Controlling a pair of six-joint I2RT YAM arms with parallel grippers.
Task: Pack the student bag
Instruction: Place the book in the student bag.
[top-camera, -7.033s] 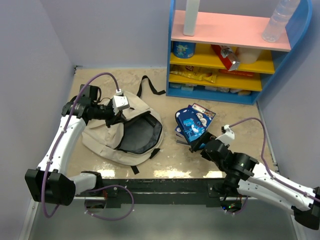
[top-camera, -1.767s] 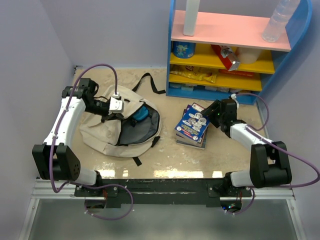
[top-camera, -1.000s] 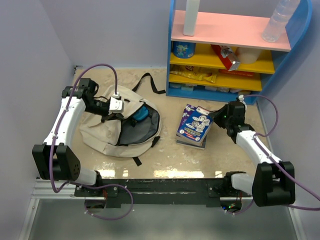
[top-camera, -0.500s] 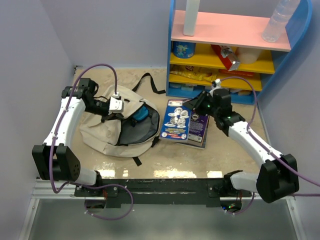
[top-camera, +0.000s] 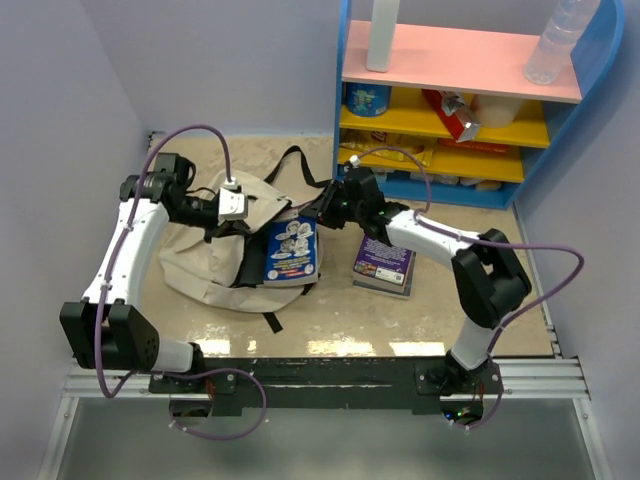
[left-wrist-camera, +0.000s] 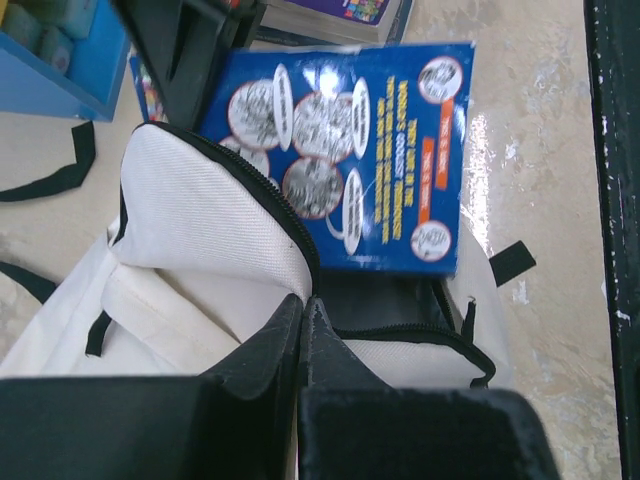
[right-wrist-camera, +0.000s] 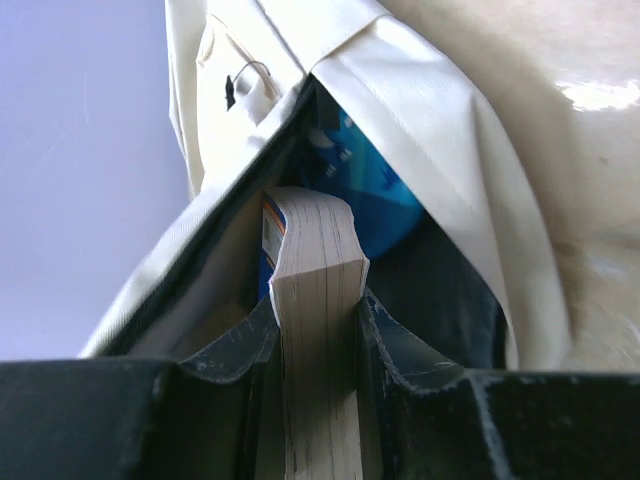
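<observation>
The student bag (top-camera: 195, 272), beige canvas with black straps, lies at the left with its main zip open. My left gripper (top-camera: 245, 222) is shut on the bag's upper flap (left-wrist-camera: 215, 215) and holds the opening up; its jaws (left-wrist-camera: 303, 310) pinch the zipper edge. My right gripper (top-camera: 318, 212) is shut on a blue book (top-camera: 291, 250), which hangs over the opening. In the right wrist view the book's page edge (right-wrist-camera: 315, 300) sits between the fingers (right-wrist-camera: 240, 350) and points into the dark interior. A blue pouch (right-wrist-camera: 375, 200) lies inside the bag.
A purple book (top-camera: 382, 262) lies on the table right of the bag. A blue shelf unit (top-camera: 450, 110) with snacks and a bottle stands at the back right. Black bag straps (top-camera: 300, 170) trail toward the shelf. Walls close in on both sides.
My right arm has lifted the blue book off the stack and swung it left until it hangs over the bag's opening. The left gripper has held the flap without moving.
</observation>
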